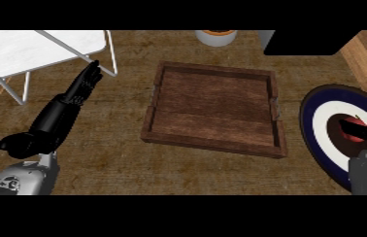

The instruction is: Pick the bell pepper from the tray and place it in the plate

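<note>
Right hand (344, 132): sat at the far right edge, over the plate, mostly cut off; whether it clasped anything or had let go, I could not tell.
Bell pepper (354, 126): red, lay on the plate (320, 126) right by that hand, not in the tray.
Handling: probably light, hollow and waxy-smooth; best taken around its broad body.
Tray (215, 143): wooden, mid-counter, well apart from the pepper.
Left hand (80, 88): far left, fingers straight, resting.
</note>
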`<state>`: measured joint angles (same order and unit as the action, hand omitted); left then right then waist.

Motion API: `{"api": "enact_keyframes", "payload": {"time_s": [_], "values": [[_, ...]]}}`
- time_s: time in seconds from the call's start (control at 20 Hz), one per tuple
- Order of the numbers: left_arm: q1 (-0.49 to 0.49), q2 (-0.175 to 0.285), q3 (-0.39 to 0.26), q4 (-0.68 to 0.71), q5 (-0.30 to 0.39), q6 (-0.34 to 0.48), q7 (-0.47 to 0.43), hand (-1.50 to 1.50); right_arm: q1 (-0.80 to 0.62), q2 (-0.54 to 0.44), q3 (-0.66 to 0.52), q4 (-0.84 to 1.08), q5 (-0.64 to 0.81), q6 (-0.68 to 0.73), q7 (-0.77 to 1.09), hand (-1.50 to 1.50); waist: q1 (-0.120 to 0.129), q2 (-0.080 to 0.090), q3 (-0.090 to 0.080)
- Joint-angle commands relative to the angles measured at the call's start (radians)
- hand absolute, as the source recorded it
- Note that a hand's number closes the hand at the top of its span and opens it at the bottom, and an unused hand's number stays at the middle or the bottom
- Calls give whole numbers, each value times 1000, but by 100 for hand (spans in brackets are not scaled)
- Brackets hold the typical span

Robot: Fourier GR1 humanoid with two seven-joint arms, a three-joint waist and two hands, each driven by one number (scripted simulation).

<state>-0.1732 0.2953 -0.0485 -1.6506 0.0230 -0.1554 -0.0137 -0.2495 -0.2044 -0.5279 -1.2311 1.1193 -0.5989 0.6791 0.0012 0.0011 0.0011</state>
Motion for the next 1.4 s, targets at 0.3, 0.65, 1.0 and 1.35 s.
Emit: {"api": "enact_keyframes", "payload": {"time_s": [0.3, 0.65, 1.0, 1.35], "values": [[28, -13, 16, 13, -12, -10, -23, 0, 53, 37, 36, -227, -311, -162, -245, -150, -12, -6, 0], [8, 13, 48, -12, 22, -36, 23, 0, 182, 175, 56, -497, -687, -213, -426, -150, -24, -10, 1], [24, 10, 51, -56, 16, -40, 52, 0, 545, 203, 50, -789, -1039, -75, -630, -150, -26, -9, 0], [35, -14, 61, -27, -4, -54, -5, 0, 826, 204, 122, -893, -1275, -54, -805, -150, -16, -4, -1]]}}
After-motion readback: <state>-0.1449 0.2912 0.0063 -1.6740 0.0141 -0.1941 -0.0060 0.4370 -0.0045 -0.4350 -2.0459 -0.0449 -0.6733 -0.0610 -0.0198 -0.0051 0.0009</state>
